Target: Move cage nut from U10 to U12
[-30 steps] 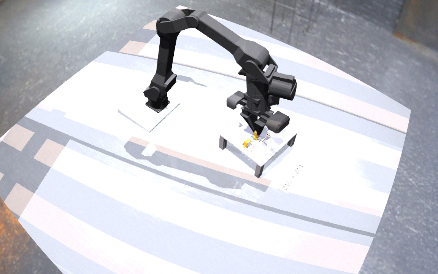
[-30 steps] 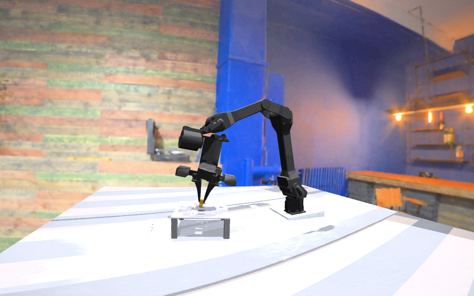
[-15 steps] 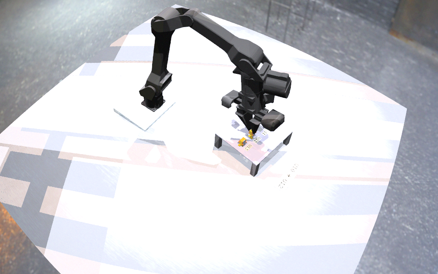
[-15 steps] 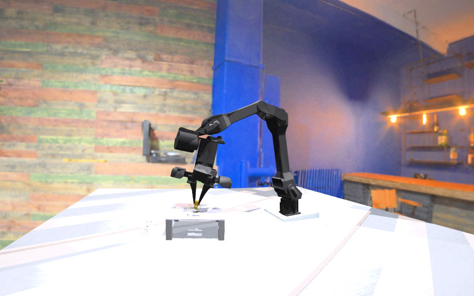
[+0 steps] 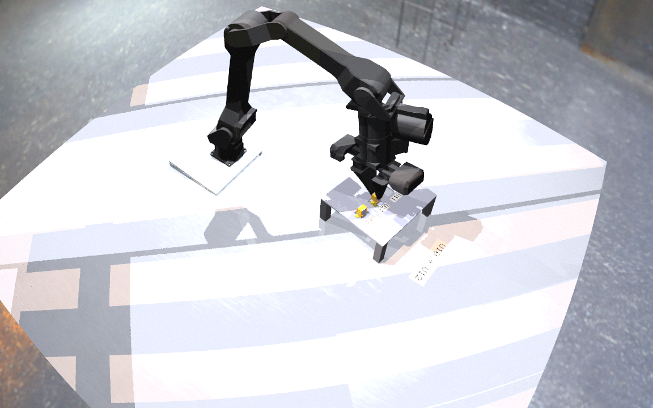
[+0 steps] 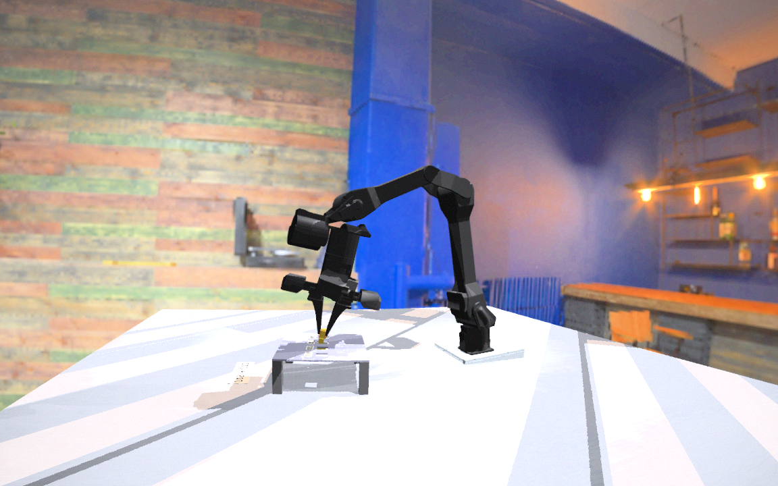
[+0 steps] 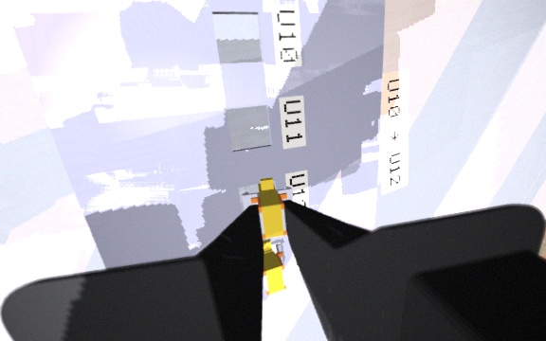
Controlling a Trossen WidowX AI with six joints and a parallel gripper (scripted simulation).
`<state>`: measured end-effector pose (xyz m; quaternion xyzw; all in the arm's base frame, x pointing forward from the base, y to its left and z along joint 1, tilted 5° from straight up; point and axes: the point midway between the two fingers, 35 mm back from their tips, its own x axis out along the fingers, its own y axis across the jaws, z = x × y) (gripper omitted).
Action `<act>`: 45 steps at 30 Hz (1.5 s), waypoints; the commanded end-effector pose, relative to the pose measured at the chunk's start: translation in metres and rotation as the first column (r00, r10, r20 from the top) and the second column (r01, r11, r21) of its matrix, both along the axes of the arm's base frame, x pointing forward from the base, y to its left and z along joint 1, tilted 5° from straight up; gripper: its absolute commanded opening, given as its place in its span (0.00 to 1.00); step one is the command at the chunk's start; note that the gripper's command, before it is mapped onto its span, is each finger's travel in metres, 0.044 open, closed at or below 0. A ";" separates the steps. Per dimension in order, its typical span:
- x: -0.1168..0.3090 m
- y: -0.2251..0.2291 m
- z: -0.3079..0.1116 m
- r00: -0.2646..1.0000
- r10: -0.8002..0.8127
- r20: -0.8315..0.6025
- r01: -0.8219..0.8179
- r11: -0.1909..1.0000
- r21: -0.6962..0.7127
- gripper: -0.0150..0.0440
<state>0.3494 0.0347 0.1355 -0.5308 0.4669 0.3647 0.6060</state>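
Gripper (image 5: 377, 196) (image 6: 323, 334) (image 7: 271, 205) pinches the nut (image 5: 374, 199) (image 6: 322, 338) (image 7: 271, 213) at U12 — seating unconfirmed. Risk: early release leaves a wing unclipped; sideways drift could knock the other nut (image 5: 360, 211) (image 7: 273, 274).

Lamps glowing over a wood-topped counter (image 6: 699, 306) in a blue-walled room.
Bulbs (image 6: 758, 181) are shining above the counter's far edge, bottles (image 6: 726, 226) standing on shelves (image 6: 697, 266) behind it; an orange chair (image 6: 631, 327) is sitting before its near side, toward the left corner. A blue column (image 6: 390, 150) is rising well left of that corner, beside a wall of multicoloured planks (image 6: 156, 156).
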 end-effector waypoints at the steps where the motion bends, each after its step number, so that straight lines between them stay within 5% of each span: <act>1: -0.001 -0.001 0.003 1.000 -0.006 0.014 0.006 1.000 -0.001 0.31; 45: -0.002 0.000 0.002 0.999 -0.007 0.050 0.007 1.000 -0.008 0.31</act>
